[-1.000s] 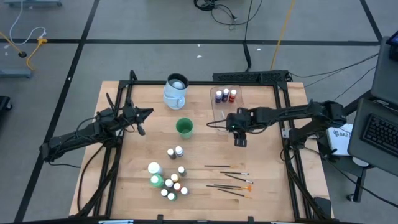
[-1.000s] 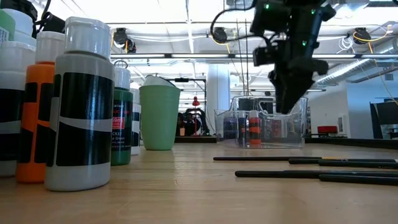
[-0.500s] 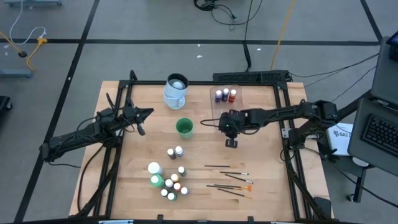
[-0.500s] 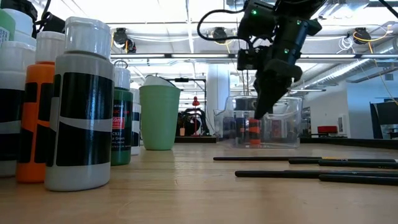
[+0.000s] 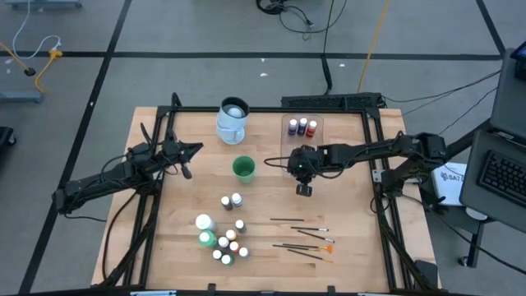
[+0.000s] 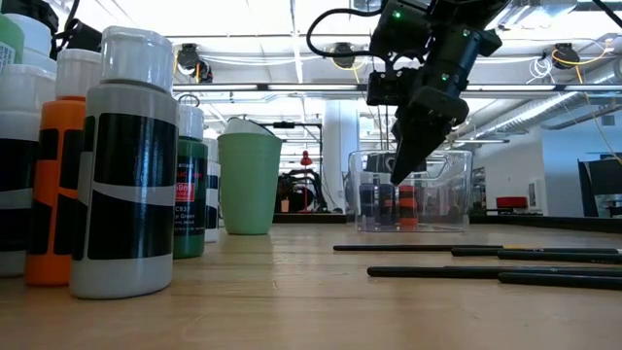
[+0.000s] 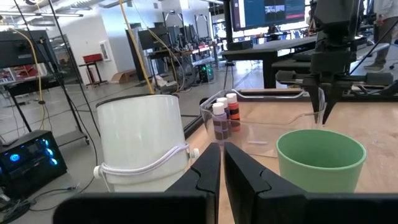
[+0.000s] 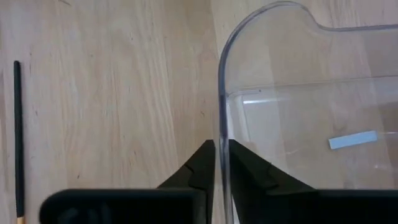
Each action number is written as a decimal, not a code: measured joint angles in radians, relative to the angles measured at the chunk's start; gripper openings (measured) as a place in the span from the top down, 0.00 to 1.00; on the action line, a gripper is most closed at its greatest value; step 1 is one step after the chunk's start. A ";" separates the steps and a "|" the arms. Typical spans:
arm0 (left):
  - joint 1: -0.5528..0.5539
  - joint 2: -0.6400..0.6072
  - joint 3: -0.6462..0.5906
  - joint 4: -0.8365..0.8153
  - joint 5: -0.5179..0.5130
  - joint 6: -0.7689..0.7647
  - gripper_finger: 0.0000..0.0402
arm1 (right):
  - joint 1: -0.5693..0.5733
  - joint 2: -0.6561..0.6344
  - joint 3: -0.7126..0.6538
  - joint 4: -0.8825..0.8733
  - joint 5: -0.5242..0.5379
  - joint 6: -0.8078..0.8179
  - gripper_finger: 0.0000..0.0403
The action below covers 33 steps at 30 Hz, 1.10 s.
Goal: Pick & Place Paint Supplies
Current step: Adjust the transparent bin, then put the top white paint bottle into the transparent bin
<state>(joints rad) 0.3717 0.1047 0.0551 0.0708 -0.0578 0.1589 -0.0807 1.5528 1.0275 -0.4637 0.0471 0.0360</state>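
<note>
R gripper [image 8: 221,163] is pinched on the near rim of the clear plastic tub [image 5: 301,145], one finger each side of the wall. Tub holds 3 tiny paint bottles [image 5: 302,127] at its far end. Green cup [image 5: 243,168] sits just left of tub; pale-blue jug [image 5: 233,119] beyond it. Bottle cluster [image 5: 223,240] & thin brushes [image 5: 302,237] lie well apart from tub, nearer the front edge. L gripper [image 7: 221,163] clenched, empty, left of cup.

The counter [image 5: 263,164] is pale wood with a smooth, matt grain. The tub [image 8: 298,93] is clear, glossy plastic, its thin wall pinched between the matt black fingers [image 8: 199,165] of the right hand [image 8: 221,163]. The green cup [image 7: 320,158] looks like smooth matt plastic.
</note>
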 joint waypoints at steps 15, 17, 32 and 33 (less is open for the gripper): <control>0.000 0.000 0.000 0.000 0.000 -0.005 0.94 | 0.004 -0.039 0.000 0.096 0.001 -0.007 0.49; 0.000 0.000 0.000 0.000 -0.001 -0.004 0.94 | 0.008 -0.072 0.000 0.094 0.000 -0.004 0.47; 0.000 0.000 0.000 -0.001 0.003 0.000 0.94 | 0.109 -0.552 -0.413 0.843 0.030 -0.050 0.63; 0.000 0.000 0.000 -0.001 0.003 0.000 0.94 | 0.108 -0.584 -0.455 0.886 0.030 -0.056 0.67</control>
<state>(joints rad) 0.3715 0.1047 0.0551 0.0696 -0.0547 0.1587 0.0275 0.9691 0.5723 0.4223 0.0772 -0.0199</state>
